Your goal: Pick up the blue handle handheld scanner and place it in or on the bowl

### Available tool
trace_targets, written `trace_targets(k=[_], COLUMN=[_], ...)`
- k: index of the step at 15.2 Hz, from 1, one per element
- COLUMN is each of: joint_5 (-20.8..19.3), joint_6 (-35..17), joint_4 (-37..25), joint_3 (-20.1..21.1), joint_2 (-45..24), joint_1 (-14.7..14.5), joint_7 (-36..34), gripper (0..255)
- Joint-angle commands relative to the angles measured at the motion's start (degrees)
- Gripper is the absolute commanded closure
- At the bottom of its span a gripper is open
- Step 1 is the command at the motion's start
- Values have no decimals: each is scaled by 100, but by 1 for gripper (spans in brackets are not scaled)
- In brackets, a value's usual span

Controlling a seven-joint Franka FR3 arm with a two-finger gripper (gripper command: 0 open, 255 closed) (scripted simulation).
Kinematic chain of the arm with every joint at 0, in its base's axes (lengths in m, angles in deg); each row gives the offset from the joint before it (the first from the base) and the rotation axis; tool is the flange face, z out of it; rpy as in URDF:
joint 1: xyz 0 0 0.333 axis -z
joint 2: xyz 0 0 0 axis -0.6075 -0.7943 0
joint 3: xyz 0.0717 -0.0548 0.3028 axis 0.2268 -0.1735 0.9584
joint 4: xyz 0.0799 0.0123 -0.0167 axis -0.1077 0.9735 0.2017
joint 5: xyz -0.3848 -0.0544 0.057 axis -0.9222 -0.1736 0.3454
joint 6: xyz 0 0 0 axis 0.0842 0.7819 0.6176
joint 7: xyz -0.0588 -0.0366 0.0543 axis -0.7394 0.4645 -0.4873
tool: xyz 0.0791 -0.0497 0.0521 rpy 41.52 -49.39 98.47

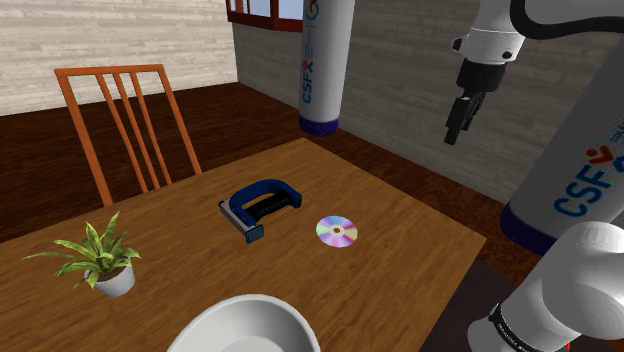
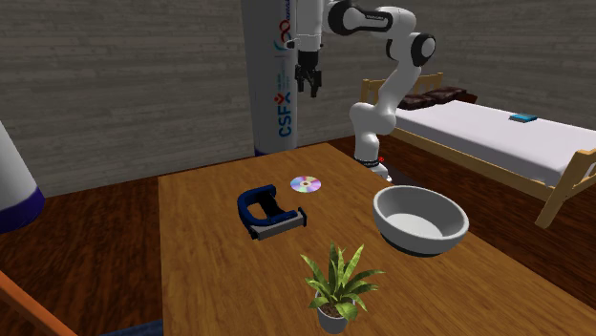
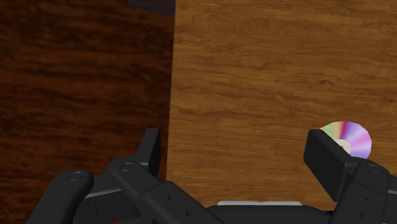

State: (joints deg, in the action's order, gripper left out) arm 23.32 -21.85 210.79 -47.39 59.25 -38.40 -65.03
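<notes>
**Entry: approach stage, nothing in hand**

- My all-black two-finger gripper (image 3: pixel 235 140): high above the brown wood-grain table (image 3: pixel 254 63). My fingers (image 3: pixel 151 149) stand apart, released, with nothing between them.
- Blue-handled handheld scanner with a black-and-grey head (image 1: pixel 262 186): lying flat on the table, far below my fingers and well apart from them, past the disc.
- Shiny rainbow-sheened disc (image 3: pixel 348 137): flat on the table, peeking out beside one fingertip.
- Large white round bowl (image 2: pixel 413 239): on the table, well apart from my fingers and from the scanner.
- Step, as I judge it: the reach, with the grasp not yet made. The next move calls for travel inward over the disc, then descent with my fingers straddling the handle.
- Edges: the table's edge runs under my other finger, with dark wooden floor beyond.
- Room: open air all around my fingers. The small potted green plant (image 1: pixel 100 255) and the orange wooden chair (image 1: pixel 125 120) stand far off.
</notes>
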Motion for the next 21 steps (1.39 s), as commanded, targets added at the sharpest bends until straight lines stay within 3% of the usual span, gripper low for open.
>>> trace_targets(k=[1,12,21], joint_5=[0,576,632], joint_6=[0,-1234,-2056], joint_4=[0,-128,-871], joint_3=[0,910,1587], joint_2=[0,-1323,-2826], joint_1=[0,-348,-548], joint_7=[0,-1159,-2082], gripper=[0,0,0])
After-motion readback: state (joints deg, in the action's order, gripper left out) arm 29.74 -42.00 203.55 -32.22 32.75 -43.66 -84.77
